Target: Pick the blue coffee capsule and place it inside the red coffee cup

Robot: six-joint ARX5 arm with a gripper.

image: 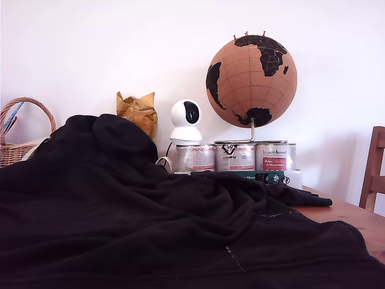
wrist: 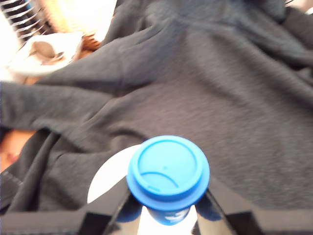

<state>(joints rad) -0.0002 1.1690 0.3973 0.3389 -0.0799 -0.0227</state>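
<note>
A large black garment [image: 150, 211] covers roughly the lower half of the exterior view, heaped high toward that view's left and spilling down across the wooden surface [image: 355, 217], a bare strip of which shows at the view's right. Neither the arm nor the capsule can be seen in this view.

Behind the garment stand a cork-brown globe [image: 251, 81] with dark continents on a metal stand, a small white camera [image: 186, 120], a crumpled gold-coloured bag [image: 138, 111], and a row of three tins [image: 234, 158] with a dark green box [image: 258, 176] lying just in front of them. A wicker basket [image: 18, 129] sits at the exterior view's far left, and part of a wooden chair [image: 374, 171] shows at the far right.

In the wrist view the blue capsule [wrist: 168, 176] sits between the two dark fingers [wrist: 105, 215], close to the lens, its wide rim and flat blue top facing the camera. The fingers press against its body on both sides, just under the rim, pinching it. A white mark shows on its side but is too cut off to read. Just behind it lies a round white shape [wrist: 110, 176], partly hidden; what it is cannot be told. The grey-looking garment fills the space beyond, and a blurred pale object [wrist: 44, 54] lies at the garment's far edge. No red cup is identifiable in either view.
</note>
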